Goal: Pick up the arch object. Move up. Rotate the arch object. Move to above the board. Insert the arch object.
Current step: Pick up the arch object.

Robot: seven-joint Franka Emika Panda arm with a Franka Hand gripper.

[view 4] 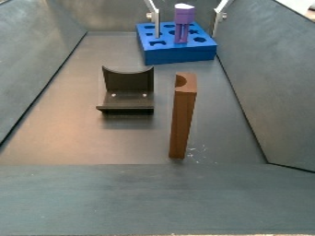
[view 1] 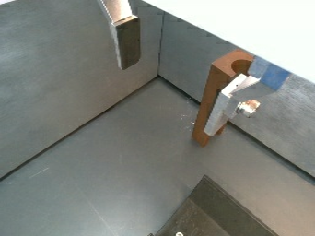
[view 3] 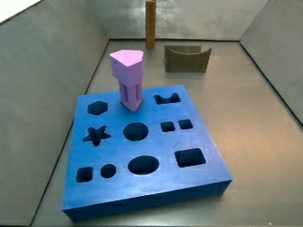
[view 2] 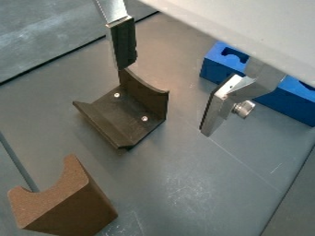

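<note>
The gripper (view 2: 185,69) hangs spread above bare floor. In a side view the arch object (view 4: 182,115) stands at 5 o'clock from the dark notched block (view 4: 125,90), open floor between; the board (view 4: 176,44) with the purple peg (view 4: 183,23) blocks 12.

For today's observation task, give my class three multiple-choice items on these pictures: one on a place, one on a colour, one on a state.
1. Where does the purple peg stand?
A. On the floor
B. Between the fingers
C. In the board

2. What colour is the arch object?
A. Orange-brown
B. Green
C. White

3. How is the hand?
A. Shut on the arch object
B. Open, holding nothing
C. Shut on the purple peg

Key: 1 C, since the peg rises upright from the blue slab in a side view. 2 A, since the tall prism on the floor is wood-coloured in both side views. 3 B, since in both wrist views the fingers stand wide apart above the floor beside the board, with nothing between them and the arch object well away.
</note>
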